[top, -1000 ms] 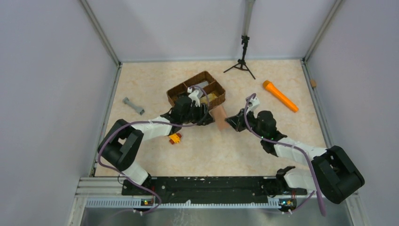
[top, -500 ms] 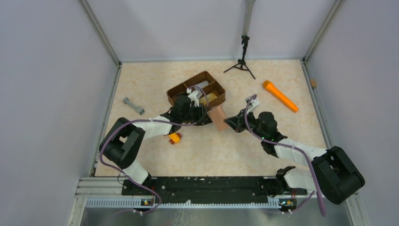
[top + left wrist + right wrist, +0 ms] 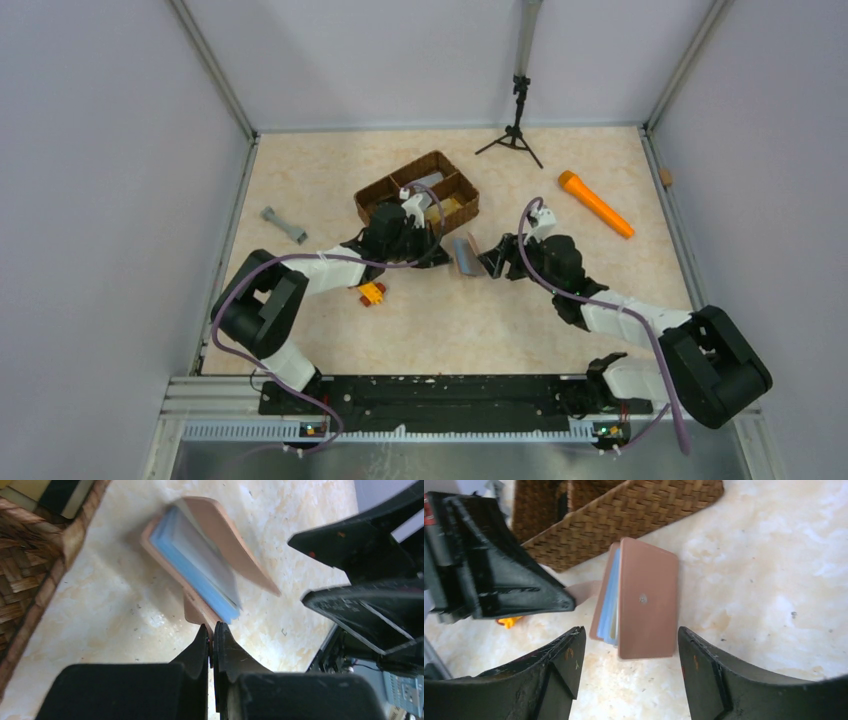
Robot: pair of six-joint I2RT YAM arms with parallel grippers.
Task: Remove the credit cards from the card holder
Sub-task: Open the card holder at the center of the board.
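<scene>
Card holder (image 3: 646,605) ajar, blue cards (image 3: 200,565) inside | left gripper (image 3: 212,630) clenched on its tab | right gripper (image 3: 630,632) spread wide

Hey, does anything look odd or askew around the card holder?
Yes: the card holder, beside the basket, gapes half open with blue cards showing, and the left gripper pinches only its small strap tab. The right gripper has its jaws open near it, gripping nothing.

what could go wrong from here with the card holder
The left gripper pinches only the small tab of the card holder, so it could slip out or pivot. The right gripper is open, holding nothing, and the cover stands well open beside the blue cards, so closing might grab the cover instead.
</scene>
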